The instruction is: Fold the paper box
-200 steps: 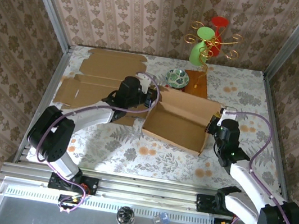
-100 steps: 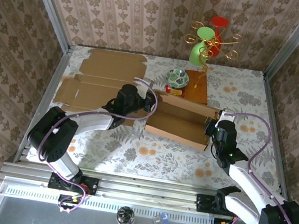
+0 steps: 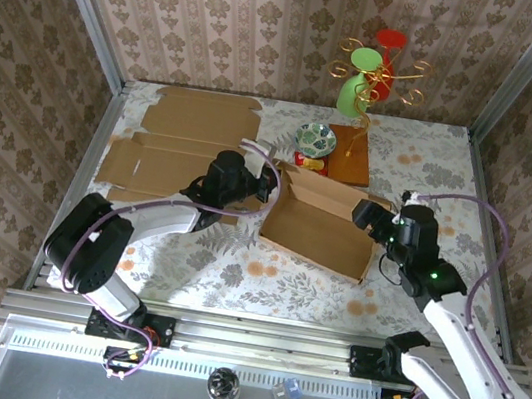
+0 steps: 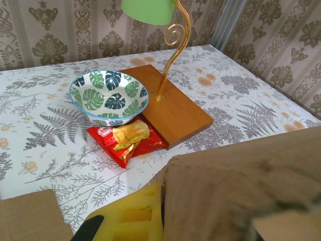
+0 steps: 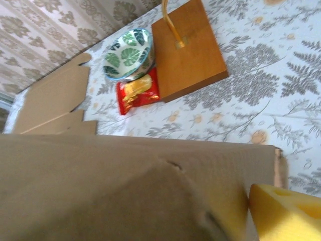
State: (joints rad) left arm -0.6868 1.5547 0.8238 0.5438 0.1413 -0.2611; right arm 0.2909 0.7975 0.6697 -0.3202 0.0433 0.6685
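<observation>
The left hand (image 3: 256,184), its arm stretched low over the counter (image 3: 235,266), pinches the left end wall of the paper box (image 3: 320,230) lying mid-counter. The right hand (image 3: 372,219) hovers at the box's right end, fingers spread and gripping nothing.

You're working in a robot test cell dressed as a home: damask wallpaper panels (image 3: 273,29) framed by aluminium posts (image 3: 84,4), a fern-print tablecloth (image 3: 235,266), a leaf-patterned bowl (image 3: 314,138), and an extrusion rail (image 3: 244,336) along the near edge.
</observation>
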